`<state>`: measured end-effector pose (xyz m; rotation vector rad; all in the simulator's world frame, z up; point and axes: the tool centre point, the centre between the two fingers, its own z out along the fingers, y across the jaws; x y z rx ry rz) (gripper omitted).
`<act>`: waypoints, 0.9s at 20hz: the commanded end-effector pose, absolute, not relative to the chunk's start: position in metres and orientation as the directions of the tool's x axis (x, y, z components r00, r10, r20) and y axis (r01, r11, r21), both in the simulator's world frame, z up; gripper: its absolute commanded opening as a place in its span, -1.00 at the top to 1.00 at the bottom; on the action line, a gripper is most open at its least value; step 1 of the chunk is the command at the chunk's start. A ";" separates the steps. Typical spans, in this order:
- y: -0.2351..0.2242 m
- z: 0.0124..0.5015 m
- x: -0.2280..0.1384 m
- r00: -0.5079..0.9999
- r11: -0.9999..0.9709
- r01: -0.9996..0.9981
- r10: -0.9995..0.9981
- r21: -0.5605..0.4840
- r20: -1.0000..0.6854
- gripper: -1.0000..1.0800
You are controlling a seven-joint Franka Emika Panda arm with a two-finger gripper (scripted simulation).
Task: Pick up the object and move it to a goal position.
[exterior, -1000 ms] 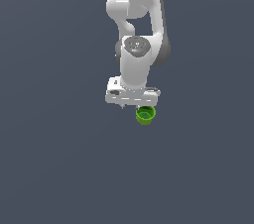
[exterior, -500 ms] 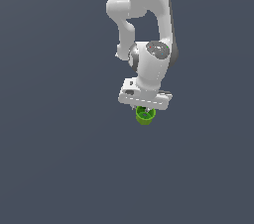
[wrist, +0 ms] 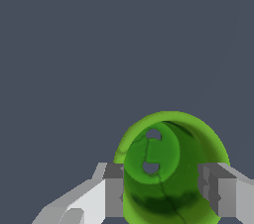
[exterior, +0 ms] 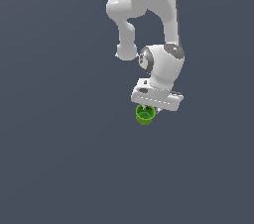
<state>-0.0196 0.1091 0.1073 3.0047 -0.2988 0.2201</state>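
The exterior view looks steeply down from afar; the wrist view sits close, both showing the small bright green round cup (exterior: 144, 114) (wrist: 171, 168)

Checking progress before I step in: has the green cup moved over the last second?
Not noticeably: the green cup sits at about the same image spot beneath the claw.
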 end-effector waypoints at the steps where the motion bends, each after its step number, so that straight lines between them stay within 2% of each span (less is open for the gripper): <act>1: 0.118 0.104 -0.022 0.965 -0.972 -0.215 -0.197 0.096 0.172 -0.23; 18: 0.135 0.091 -0.026 0.957 -0.969 -0.232 -0.211 0.088 0.199 -0.23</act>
